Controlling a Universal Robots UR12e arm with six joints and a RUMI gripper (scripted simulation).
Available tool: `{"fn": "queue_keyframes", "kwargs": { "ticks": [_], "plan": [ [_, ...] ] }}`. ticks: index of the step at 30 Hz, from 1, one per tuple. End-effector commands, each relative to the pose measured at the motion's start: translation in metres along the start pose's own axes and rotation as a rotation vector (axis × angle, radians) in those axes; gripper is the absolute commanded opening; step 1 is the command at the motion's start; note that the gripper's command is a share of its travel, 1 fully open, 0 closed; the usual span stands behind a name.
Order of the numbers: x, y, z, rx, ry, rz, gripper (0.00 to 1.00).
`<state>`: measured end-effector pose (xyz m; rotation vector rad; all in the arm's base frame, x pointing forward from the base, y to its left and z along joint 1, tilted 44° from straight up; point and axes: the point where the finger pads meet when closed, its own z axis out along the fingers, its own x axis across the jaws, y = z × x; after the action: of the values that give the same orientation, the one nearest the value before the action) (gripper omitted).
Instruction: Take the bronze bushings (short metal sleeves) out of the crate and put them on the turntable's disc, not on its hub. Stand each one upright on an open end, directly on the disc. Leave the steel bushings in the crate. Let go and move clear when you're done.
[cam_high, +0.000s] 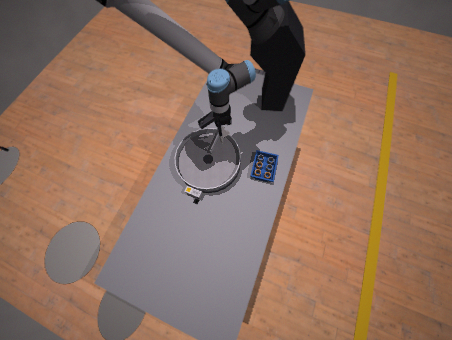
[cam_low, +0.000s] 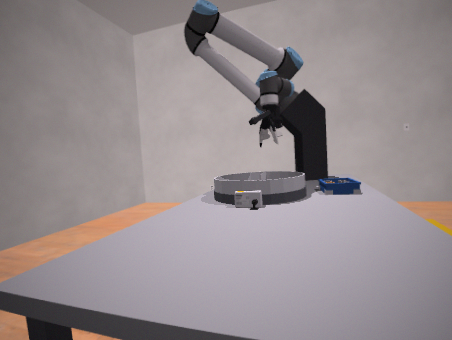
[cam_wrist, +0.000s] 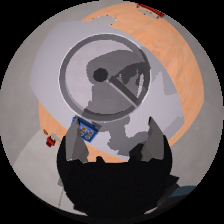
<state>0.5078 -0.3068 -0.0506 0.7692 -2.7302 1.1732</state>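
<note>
The blue crate (cam_high: 264, 167) stands on the grey table to the right of the turntable and holds several bushings in its cells; most look bronze, and I cannot tell the steel ones apart at this size. The crate also shows in the side view (cam_low: 340, 184) and in the wrist view (cam_wrist: 85, 129). The turntable's grey disc (cam_high: 207, 160) has a raised rim and a dark hub (cam_high: 207, 159) at its centre; no bushing shows on it. My gripper (cam_high: 218, 131) (cam_low: 267, 137) is open and empty, high above the disc's back edge.
A small control box (cam_high: 193, 192) with a knob sits at the turntable's front edge. The arm's black pedestal (cam_high: 277, 60) stands at the back of the table. A yellow line (cam_high: 378, 200) runs along the wooden floor to the right.
</note>
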Motion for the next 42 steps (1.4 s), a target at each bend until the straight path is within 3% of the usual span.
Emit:
{"fn": "queue_keyframes", "kwargs": {
  "ticks": [1,19,20,42],
  "plan": [
    [0.0098,0.0124,-0.0047,-0.041,0.034,-0.074,1.00],
    [0.0106,0.0134,-0.0050,-0.043,0.036,-0.080,1.00],
    [0.0106,0.0134,-0.0050,-0.043,0.036,-0.080,0.06],
    [0.0106,0.0134,-0.0050,-0.043,0.036,-0.080,0.06]
  ]
}}
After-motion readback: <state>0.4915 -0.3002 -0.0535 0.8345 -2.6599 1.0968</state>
